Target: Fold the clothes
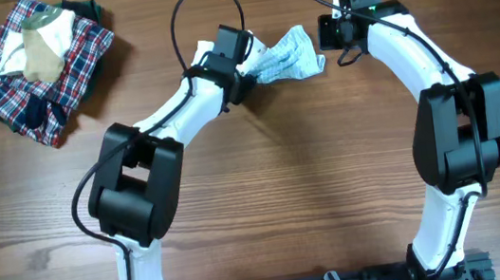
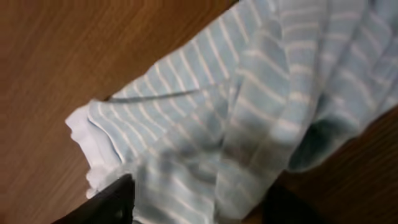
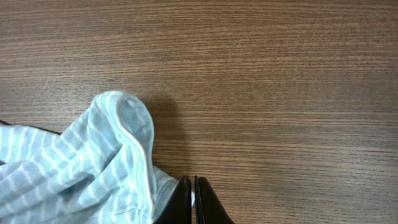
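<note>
**Folding not yet begun: striped garment bunched between two grippers**

Nearest the robot's base, the wooden table lies bare between the two white-and-black arms, which bow outward and reach toward the far edge.

Between their tips, at the far middle of the table, sits the clothes: one small, pale blue-and-white striped garment, crumpled into a loose wad. No flat panel, straight crease or stacked layer shows.

The left gripper is at the garment's left end. In its wrist view, dark fingers stand on either side of a thick bunch of fabric, but whether they pinch it cannot be told.

The right gripper has its fingers pressed together. The garment's hem reaches right up to them, though a caught edge cannot be confirmed.

Farther off, at the far left corner, a plaid garment lies heaped with a beige garment on top, well apart from the arms.

Judged from this, the whole task remains: spreading the garment flat, then folding it.
</note>
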`<action>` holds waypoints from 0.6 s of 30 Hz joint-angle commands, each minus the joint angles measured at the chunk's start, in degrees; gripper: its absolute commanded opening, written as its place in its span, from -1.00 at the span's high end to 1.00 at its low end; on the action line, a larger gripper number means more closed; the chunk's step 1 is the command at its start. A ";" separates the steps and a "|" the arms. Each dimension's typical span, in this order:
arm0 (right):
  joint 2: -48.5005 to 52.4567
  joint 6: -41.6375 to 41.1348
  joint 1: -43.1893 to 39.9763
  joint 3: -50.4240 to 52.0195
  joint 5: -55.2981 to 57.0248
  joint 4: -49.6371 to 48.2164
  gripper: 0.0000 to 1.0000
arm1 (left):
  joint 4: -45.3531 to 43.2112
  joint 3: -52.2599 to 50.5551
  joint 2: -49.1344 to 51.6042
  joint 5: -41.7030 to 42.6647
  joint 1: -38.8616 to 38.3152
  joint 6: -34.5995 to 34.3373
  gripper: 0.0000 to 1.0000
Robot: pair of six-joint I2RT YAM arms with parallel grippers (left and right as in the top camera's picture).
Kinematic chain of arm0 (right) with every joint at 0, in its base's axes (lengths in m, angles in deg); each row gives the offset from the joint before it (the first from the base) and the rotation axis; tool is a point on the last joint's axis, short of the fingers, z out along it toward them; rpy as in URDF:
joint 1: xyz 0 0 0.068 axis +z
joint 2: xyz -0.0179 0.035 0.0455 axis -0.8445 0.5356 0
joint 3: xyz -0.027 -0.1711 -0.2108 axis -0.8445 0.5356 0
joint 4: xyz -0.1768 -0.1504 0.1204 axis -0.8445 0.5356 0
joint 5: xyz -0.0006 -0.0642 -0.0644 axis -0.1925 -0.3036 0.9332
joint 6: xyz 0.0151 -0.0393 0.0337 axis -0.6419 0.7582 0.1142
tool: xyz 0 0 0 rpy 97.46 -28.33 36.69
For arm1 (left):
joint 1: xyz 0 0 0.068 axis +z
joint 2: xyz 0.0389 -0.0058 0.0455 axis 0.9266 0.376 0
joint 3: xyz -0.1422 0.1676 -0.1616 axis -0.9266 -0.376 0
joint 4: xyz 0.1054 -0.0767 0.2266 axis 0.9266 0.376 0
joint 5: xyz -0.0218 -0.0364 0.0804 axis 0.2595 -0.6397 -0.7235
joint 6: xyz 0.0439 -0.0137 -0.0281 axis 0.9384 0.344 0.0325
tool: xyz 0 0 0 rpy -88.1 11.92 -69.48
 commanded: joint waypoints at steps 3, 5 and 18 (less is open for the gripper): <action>-1.90 0.85 0.00 -1.14 0.55 0.11 0.92 | -1.44 0.17 2.40 0.46 0.15 1.09 -0.25; -1.90 0.85 0.00 -1.14 0.55 0.13 0.92 | -1.44 0.17 3.04 -0.02 0.15 1.09 -0.22; -1.90 0.81 0.00 -1.14 0.55 0.31 0.92 | -3.85 0.20 3.30 -2.95 1.81 1.07 0.72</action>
